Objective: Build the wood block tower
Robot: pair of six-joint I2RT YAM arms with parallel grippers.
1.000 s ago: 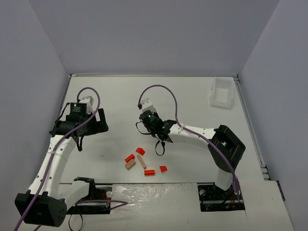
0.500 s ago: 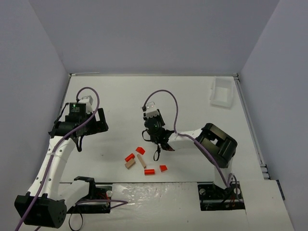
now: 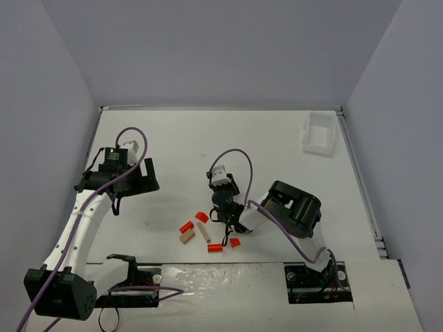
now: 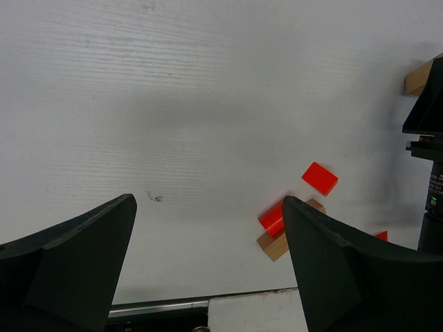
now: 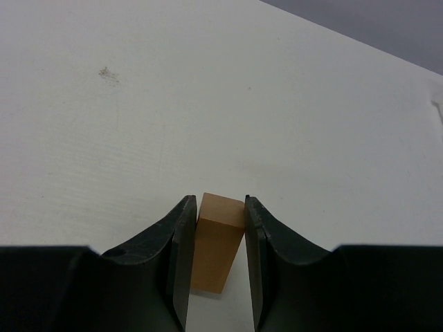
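Note:
My right gripper (image 5: 219,200) is shut on an upright tan rectangular block (image 5: 216,242), held just over the white table. In the top view that gripper (image 3: 221,211) hangs just beyond the loose blocks. These are two red pieces (image 3: 201,216) (image 3: 186,226), a tan block (image 3: 186,236), a pale cylinder (image 3: 204,232) and two more red pieces (image 3: 214,247) (image 3: 234,242). My left gripper (image 3: 114,173) is open and empty, well left of them. Its wrist view shows a flat red block (image 4: 319,178), a red cylinder (image 4: 273,218) lying beside a tan block (image 4: 277,243), and the held block (image 4: 419,76).
A white tray (image 3: 318,133) sits at the far right corner of the table. Grey walls close in the table on three sides. The arms' base plates (image 3: 228,283) run along the near edge, just below the loose blocks.
The right arm has folded back, bringing its gripper and the tan block nearer and down beside the loose blocks. The left arm has barely shifted.

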